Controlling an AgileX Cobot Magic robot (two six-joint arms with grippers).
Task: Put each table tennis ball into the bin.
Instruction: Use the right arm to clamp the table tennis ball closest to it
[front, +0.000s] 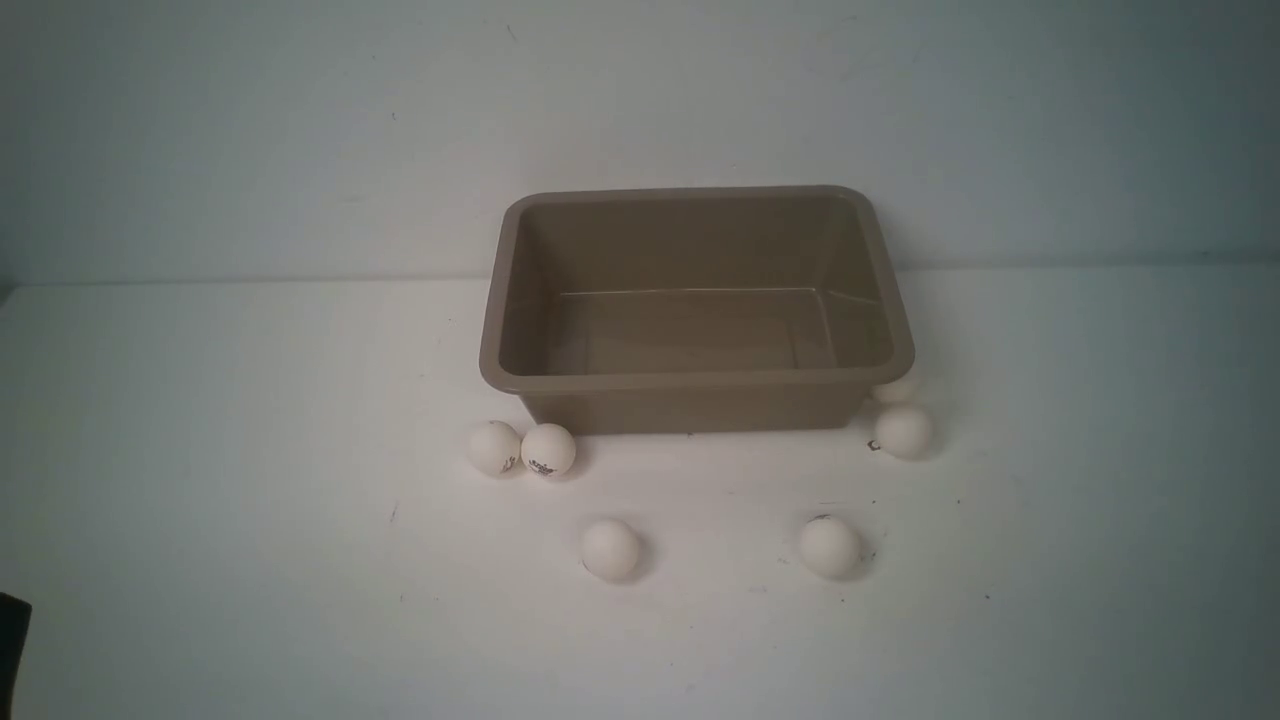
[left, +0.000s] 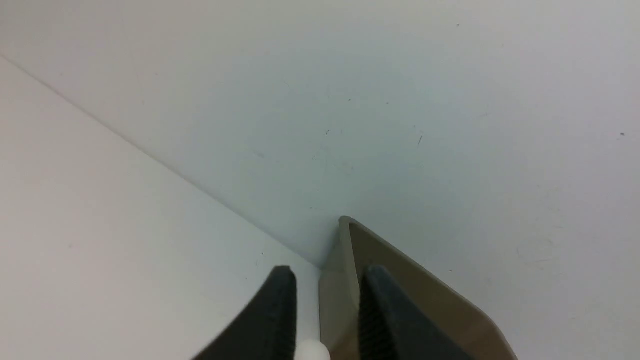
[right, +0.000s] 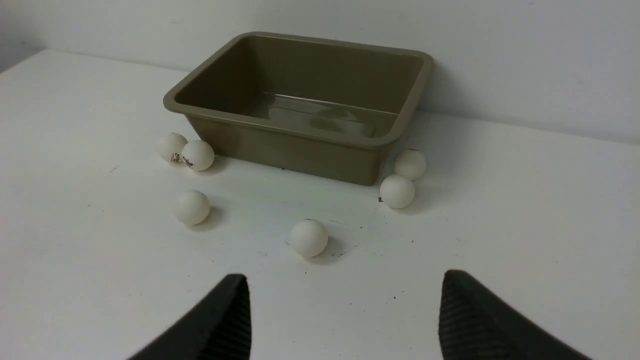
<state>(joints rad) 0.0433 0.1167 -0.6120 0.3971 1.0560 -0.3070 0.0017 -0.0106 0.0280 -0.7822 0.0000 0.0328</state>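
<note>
The taupe bin (front: 690, 379) stands empty at the back of the white table, against the wall. Several white table tennis balls lie round its front. Two touching ones (front: 495, 447) (front: 548, 450) sit at its left front corner. One (front: 610, 549) and another (front: 829, 546) lie further forward. A further pair (front: 903, 431) (front: 895, 388) is at the right front corner, the rear one half hidden by the rim. My right gripper (right: 345, 277) is open, high over the table, short of the nearest ball (right: 308, 238). My left gripper (left: 330, 272) is partly open and empty; past it show the bin's corner (left: 332, 300) and one ball (left: 312, 352).
A pale wall rises right behind the bin. White tabletop (front: 250, 560) stretches to both sides and in front of the balls. A dark part (front: 12, 640) shows at the front view's lower left edge.
</note>
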